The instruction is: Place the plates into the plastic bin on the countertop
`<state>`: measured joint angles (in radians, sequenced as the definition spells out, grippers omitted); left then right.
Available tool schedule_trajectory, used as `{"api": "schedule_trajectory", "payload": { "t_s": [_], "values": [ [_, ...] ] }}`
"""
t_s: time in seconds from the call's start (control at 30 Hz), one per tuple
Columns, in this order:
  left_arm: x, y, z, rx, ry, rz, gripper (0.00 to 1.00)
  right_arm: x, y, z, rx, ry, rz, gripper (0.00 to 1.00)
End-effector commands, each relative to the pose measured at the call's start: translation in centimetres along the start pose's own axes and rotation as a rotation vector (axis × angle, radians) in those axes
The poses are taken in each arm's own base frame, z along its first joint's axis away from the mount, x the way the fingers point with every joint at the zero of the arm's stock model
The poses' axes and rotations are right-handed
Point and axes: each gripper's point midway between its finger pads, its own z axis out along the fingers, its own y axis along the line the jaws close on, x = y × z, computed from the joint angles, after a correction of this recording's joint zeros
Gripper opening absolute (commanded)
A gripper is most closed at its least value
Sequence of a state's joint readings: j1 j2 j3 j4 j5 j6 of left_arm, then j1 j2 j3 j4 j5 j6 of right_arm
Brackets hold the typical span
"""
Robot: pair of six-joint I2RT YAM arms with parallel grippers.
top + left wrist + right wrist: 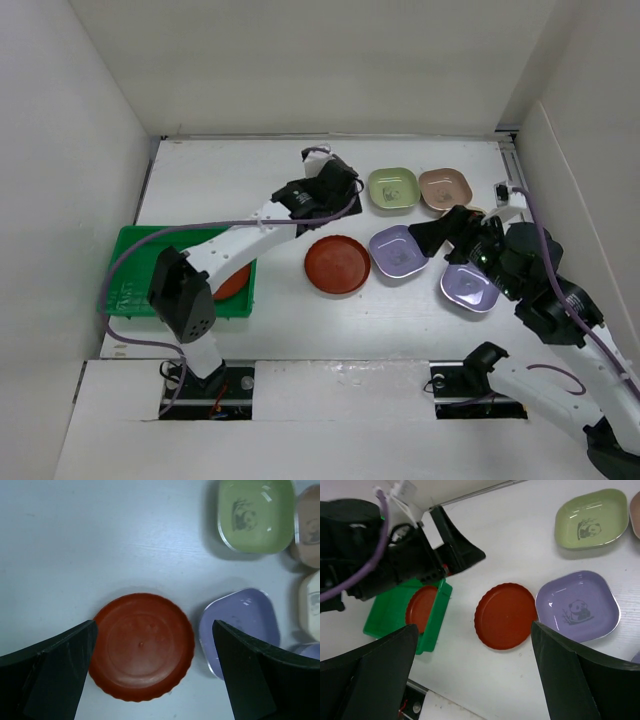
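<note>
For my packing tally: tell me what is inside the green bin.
One round reddish-brown plate lies at the right end of the green bin. The left arm crosses over the bin in both views, so part of its floor is covered; nothing else shows there.

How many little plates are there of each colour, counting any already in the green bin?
Reddish-brown plates: 2
Lavender plates: 2
Pale green plate: 1
Pinkish-tan plate: 1
Cream plate: 1
Total: 7
</note>
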<state>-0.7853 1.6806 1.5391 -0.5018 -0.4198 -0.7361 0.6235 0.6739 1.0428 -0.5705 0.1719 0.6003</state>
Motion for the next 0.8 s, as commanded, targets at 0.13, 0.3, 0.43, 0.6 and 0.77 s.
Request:
{"api": "schedule_trajectory", "payload": {
  "t_s": [0.13,0.3,0.43,0.6,0.77],
  "values": [
    [2.6,3.5,1.9,-0.101,0.001,0.022,1.0,-2.7,0.1,-2.0,0.021,-0.079,0.014,1.0],
    [4.6,5.5,4.0,-0.095,0.075,0.041,1.0,-2.3,-0.1,-1.9,0.028,-0.071,0.002,1.0],
    [6.1,6.8,4.9,-0.119,0.106,0.06,1.0,-1.6,0.3,-1.5,0.004,-0.043,0.0,1.0],
    [10.2,9.3,6.2,-0.187,0.203,0.083,1.0,-0.9,0.1,-1.0,0.002,-0.03,-0.002,1.0],
    [13.4,11.3,7.1,-0.245,0.262,0.059,0.98,-0.4,0.2,-0.6,-0.01,-0.011,-0.004,1.0]
  ]
}}
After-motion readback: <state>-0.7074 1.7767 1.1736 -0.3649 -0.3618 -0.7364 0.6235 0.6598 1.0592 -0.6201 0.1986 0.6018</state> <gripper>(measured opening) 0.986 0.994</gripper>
